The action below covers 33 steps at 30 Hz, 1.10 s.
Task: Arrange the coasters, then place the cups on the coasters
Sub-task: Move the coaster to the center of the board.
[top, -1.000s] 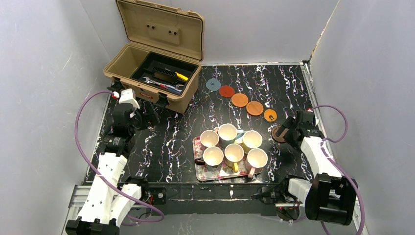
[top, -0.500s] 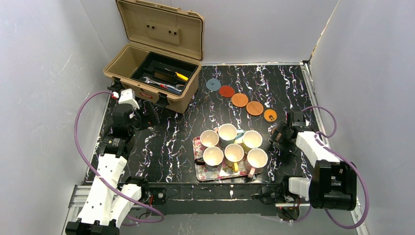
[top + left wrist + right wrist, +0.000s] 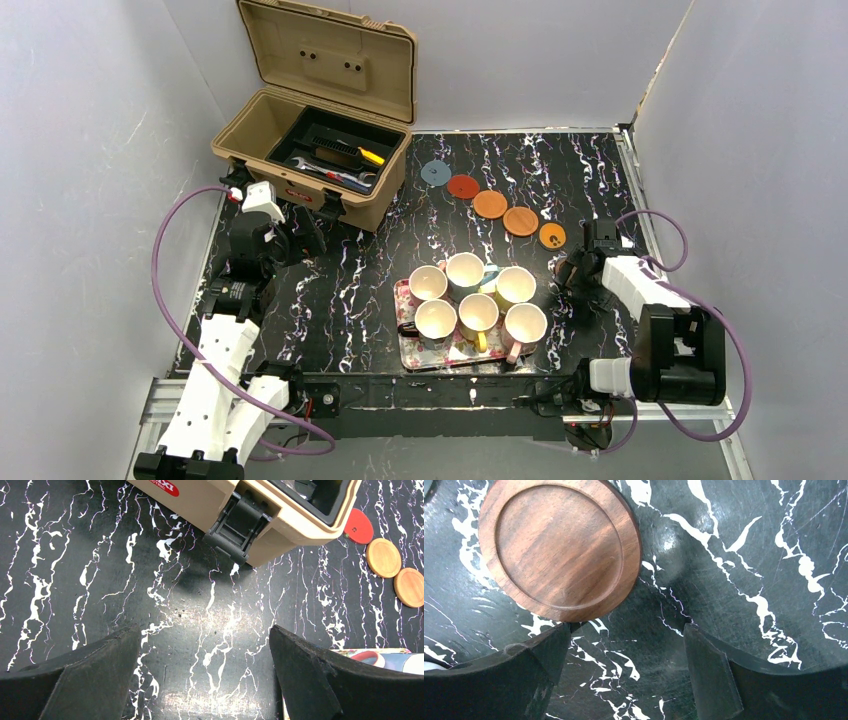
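Over the last second, the right arm's elbow has moved forward, away from the front edge, and the right gripper (image 3: pixel 624 630) is now parked low, just behind the dark brown coaster (image 3: pixel 559 547). That coaster is lying flat on the table (image 3: pixel 749 555) near the right edge, just ahead of one fingertip. It isn't pinched; the jaws are spread with only bare tabletop between them, so nothing is gripped.

Progress-wise, five coasters are already lined up in a diagonal row, from the blue-grey coaster (image 3: pixel 435 173) down to the yellow-orange coaster (image 3: pixel 552 236). The brown one looks to be set down as the sixth, though whether it's properly in line can't be told. No cups (image 3: pixel 479 312) have been placed yet; all six are bunched on the floral tray (image 3: pixel 412 352).

The left gripper (image 3: pixel 203 632) is held wide open and empty by the toolbox (image 3: pixel 250 125). A red label (image 3: pixel 162 486) on the box is cut off, probably "…AXI".
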Each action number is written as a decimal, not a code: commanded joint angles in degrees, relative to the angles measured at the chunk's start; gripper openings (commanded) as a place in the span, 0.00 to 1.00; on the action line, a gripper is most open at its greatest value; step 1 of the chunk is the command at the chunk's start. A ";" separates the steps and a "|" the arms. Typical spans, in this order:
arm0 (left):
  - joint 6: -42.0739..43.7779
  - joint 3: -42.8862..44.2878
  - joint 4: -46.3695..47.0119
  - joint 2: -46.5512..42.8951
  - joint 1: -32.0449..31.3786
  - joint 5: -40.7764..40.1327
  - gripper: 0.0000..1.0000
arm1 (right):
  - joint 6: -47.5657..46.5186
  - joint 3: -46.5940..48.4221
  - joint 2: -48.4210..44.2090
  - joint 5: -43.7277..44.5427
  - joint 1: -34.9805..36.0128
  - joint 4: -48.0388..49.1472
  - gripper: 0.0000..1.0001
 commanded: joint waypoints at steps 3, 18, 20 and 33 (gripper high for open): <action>0.12 0.02 -0.40 -0.30 -0.03 -0.37 0.98 | 1.10 -0.27 3.18 -0.78 0.14 4.12 0.88; 0.33 0.17 -0.53 0.50 0.00 -1.04 0.98 | 0.71 -0.37 9.74 -5.18 -0.52 9.94 0.84; 0.36 0.28 -0.70 0.53 -0.02 -1.26 0.98 | 0.77 -0.18 10.38 -5.82 -0.56 10.41 0.83; 0.51 0.28 -0.70 0.66 -0.03 -1.53 0.98 | -0.20 2.05 10.47 -8.76 -0.70 9.71 0.82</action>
